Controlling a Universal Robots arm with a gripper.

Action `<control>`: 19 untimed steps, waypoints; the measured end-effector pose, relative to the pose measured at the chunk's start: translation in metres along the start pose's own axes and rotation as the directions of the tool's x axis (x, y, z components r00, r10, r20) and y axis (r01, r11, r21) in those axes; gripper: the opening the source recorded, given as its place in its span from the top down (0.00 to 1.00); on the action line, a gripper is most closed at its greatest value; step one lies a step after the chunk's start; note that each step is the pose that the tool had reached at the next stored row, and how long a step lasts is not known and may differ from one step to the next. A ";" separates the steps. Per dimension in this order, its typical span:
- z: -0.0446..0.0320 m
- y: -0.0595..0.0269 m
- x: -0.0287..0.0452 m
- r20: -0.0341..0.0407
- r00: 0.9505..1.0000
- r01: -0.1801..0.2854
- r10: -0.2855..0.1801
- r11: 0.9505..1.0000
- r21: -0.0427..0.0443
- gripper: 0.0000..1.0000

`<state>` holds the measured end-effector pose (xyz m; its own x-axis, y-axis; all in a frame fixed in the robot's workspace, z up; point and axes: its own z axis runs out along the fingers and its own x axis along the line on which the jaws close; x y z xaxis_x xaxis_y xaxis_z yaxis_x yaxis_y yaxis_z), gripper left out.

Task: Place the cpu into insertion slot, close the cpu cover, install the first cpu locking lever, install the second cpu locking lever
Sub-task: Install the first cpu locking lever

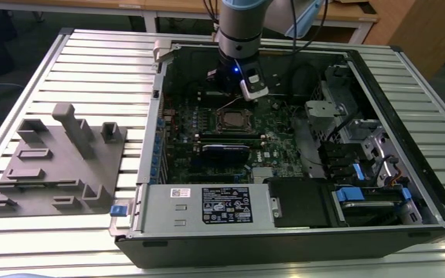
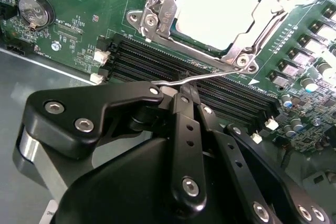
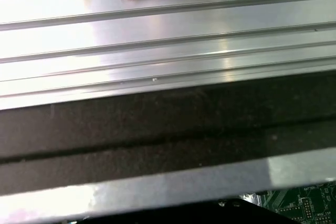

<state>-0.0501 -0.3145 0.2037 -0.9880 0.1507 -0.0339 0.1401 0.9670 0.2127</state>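
grey moulded plastic fixture block point(image 1: 56, 168) on slatted aluminium table point(image 1: 91, 58), exterior view's left | open black computer case point(image 1: 284, 249) beside it | silver labelled power-supply box point(image 1: 168, 211) inside | round silver coin battery point(image 2: 35, 10) near long black memory slots point(image 2: 157, 64)

From my station the cpu point(image 2: 218, 11) reads as a pale, dull metal face, smooth. The cpu cover point(image 2: 157, 11) framing it is bright bare metal with a sheen, and the thin locking lever point(image 2: 215, 76) looks like polished wire. The gripper point(image 2: 184, 97) is black with a satin finish, dotted with shiny steel screw heads, against the glossy green lacquer of the circuit board point(image 2: 79, 45). In the exterior view I see the table point(image 1: 99, 58) as ribbed, brushed aluminium and the grey fixture point(image 1: 60, 156) as matt plastic.
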 end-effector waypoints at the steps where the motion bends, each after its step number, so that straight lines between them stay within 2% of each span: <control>1: 0.0002 0.0010 0.0011 0.000 1.000 -0.001 0.001 1.000 0.000 0.90; 10: 0.0000 0.0026 0.0027 0.001 1.000 -0.003 0.003 1.000 0.000 0.90; 19: -0.0059 0.0037 0.0025 0.001 1.000 -0.003 0.003 1.000 0.001 0.90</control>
<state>-0.0524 -0.3118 0.2102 -0.9876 0.1535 -0.0342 0.1429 0.9668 0.2118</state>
